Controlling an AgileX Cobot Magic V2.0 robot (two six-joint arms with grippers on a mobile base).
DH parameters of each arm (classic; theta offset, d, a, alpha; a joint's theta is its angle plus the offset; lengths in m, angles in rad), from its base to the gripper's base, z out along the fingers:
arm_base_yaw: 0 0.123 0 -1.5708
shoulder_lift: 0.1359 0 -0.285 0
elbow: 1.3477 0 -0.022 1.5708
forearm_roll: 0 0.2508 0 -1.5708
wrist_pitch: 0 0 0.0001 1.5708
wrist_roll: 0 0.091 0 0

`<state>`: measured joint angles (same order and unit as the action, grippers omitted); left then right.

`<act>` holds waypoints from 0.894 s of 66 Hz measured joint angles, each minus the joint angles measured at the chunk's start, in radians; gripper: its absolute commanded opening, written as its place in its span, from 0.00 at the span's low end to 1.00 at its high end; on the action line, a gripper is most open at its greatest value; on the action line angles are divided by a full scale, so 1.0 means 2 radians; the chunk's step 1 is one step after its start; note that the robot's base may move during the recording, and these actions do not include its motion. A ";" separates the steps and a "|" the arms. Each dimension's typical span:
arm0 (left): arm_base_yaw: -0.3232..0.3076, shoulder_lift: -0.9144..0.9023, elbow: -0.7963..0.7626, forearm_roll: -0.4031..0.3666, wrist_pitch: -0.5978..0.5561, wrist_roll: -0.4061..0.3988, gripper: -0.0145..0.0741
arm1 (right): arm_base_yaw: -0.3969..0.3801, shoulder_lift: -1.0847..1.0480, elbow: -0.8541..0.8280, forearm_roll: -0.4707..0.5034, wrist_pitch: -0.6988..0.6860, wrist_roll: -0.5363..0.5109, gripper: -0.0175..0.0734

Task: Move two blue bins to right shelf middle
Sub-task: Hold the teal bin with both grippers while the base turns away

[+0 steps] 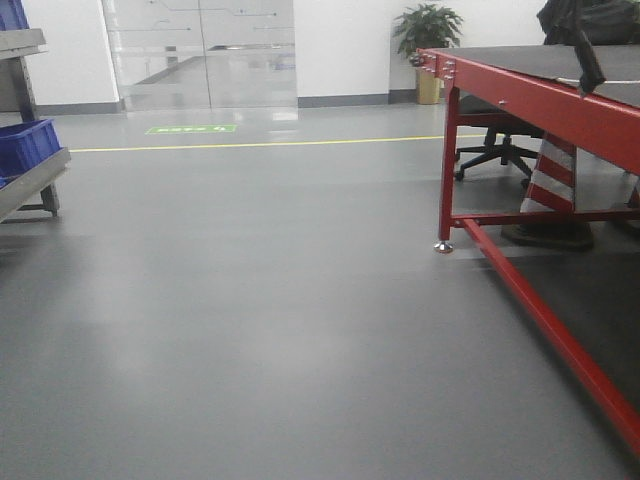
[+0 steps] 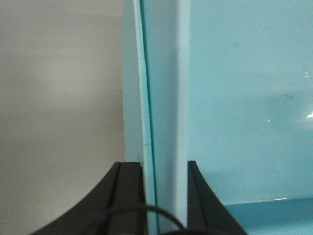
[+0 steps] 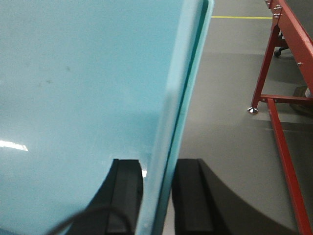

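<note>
A light blue bin [image 2: 244, 98] fills the left wrist view. My left gripper [image 2: 165, 169] is shut on its left wall, one finger outside and one inside. In the right wrist view a light blue bin [image 3: 83, 73] has its right wall clamped by my right gripper [image 3: 159, 166], which is shut on it. Whether both hold the same bin I cannot tell. In the front view dark blue bins [image 1: 25, 145] sit on a grey shelf [image 1: 35, 175] at the left edge. Whether that is the right shelf I cannot tell. Neither gripper shows in the front view.
A red-framed table [image 1: 540, 100] stands at the right, its low rail [image 1: 545, 320] running along the floor toward me. An office chair [image 1: 500, 150] and a striped cone [image 1: 550, 180] sit under it. A yellow floor line [image 1: 260, 145], glass doors and a potted plant [image 1: 428, 50] are far ahead.
</note>
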<state>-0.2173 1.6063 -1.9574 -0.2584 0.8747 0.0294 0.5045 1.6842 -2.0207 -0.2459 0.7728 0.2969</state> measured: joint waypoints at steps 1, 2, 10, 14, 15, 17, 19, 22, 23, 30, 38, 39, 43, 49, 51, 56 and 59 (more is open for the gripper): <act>0.000 0.000 0.000 0.000 0.000 0.000 0.04 | 0.000 0.000 0.000 0.000 0.000 0.000 0.02; 0.000 0.000 0.000 0.000 0.000 0.000 0.04 | 0.000 0.000 0.000 0.000 0.000 0.000 0.02; 0.000 0.000 0.000 0.000 0.000 0.000 0.04 | 0.000 0.000 0.000 0.000 0.000 0.000 0.02; 0.000 0.000 0.000 0.000 0.000 0.000 0.04 | 0.000 0.000 0.000 0.000 0.000 0.000 0.02; 0.000 0.000 0.000 0.000 0.000 0.000 0.04 | 0.000 0.000 0.000 0.000 0.000 0.000 0.02; 0.000 0.000 0.000 0.000 0.000 0.000 0.04 | 0.000 0.000 0.000 0.000 0.000 0.000 0.02; 0.000 0.000 0.000 0.000 0.000 0.000 0.04 | 0.000 0.000 0.000 0.000 0.000 0.000 0.02; 0.000 0.000 0.000 0.000 0.000 0.000 0.04 | 0.000 0.000 0.000 0.000 0.000 0.000 0.02; 0.000 0.000 0.000 0.000 0.000 0.000 0.04 | 0.000 0.000 0.000 0.000 0.000 0.000 0.02; 0.000 0.000 0.000 0.000 0.000 0.000 0.04 | 0.000 0.000 0.000 0.000 0.000 0.000 0.02; 0.000 0.000 0.000 0.000 0.000 0.000 0.04 | 0.000 0.000 0.000 0.000 0.000 0.000 0.02; 0.000 0.000 0.000 0.000 0.000 0.000 0.04 | 0.000 0.000 0.000 0.000 0.000 0.000 0.02; 0.000 0.000 0.000 0.000 0.000 0.000 0.04 | 0.000 0.000 0.000 0.000 0.000 0.000 0.02; 0.000 0.000 0.000 0.000 0.000 0.000 0.04 | 0.000 0.000 0.000 0.000 0.000 0.000 0.02; 0.000 0.000 0.000 0.000 0.000 0.000 0.04 | 0.000 0.000 0.000 0.000 0.000 0.000 0.02; 0.000 0.000 0.000 0.000 0.000 0.000 0.04 | 0.000 0.000 0.000 0.000 0.000 0.000 0.02; 0.000 0.000 0.000 0.000 0.000 0.000 0.04 | 0.000 0.000 0.000 0.000 0.000 0.000 0.02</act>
<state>-0.2173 1.6063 -1.9574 -0.2584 0.8747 0.0294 0.5045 1.6842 -2.0207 -0.2459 0.7728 0.2969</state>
